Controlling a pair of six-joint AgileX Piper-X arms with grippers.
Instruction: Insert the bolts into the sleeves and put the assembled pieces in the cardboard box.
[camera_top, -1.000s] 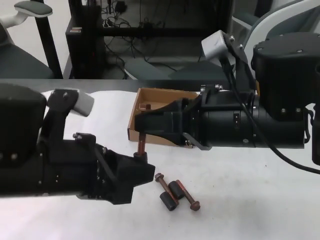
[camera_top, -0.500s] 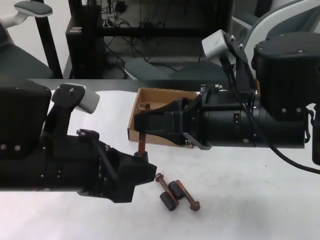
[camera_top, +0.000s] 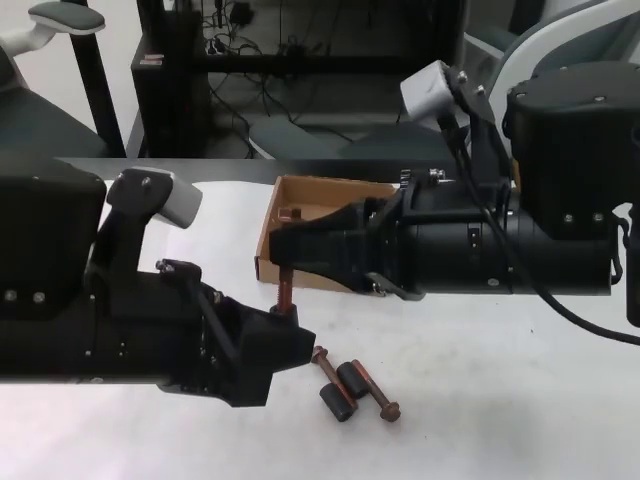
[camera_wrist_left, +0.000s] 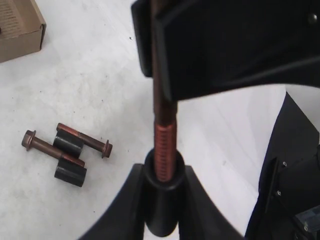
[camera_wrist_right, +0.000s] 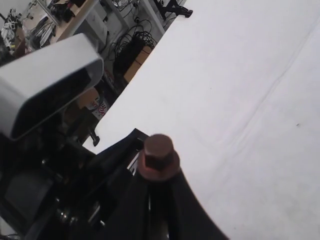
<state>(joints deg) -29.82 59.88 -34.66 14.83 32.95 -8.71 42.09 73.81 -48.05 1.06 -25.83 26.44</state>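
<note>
My left gripper (camera_wrist_left: 161, 200) is shut on a black sleeve (camera_wrist_left: 161, 197) held upright. My right gripper (camera_top: 285, 255) is shut on a copper bolt (camera_top: 284, 290) that points straight down, its threaded tip (camera_wrist_left: 164, 150) entering the sleeve's bore. The bolt's hex head (camera_wrist_right: 158, 156) sticks out above my right gripper's fingers. In the high view the two grippers meet just in front of the cardboard box (camera_top: 268, 240). Two loose bolts and two separate sleeves lie side by side on the white bench (camera_wrist_left: 70, 152). The held bolt's head shows against the box.
The white bench surface (camera_top: 500, 400) is free to the right of the loose bolts and sleeves. The box's corner (camera_wrist_left: 20, 30) lies beyond them. Behind the bench stand black racks, cables and chairs. The left arm's grey camera housing (camera_wrist_right: 47, 82) looms beside the bolt head.
The left arm has crept slightly right and up with the sleeve. The bolt stays vertical over it; the right arm has barely moved.
</note>
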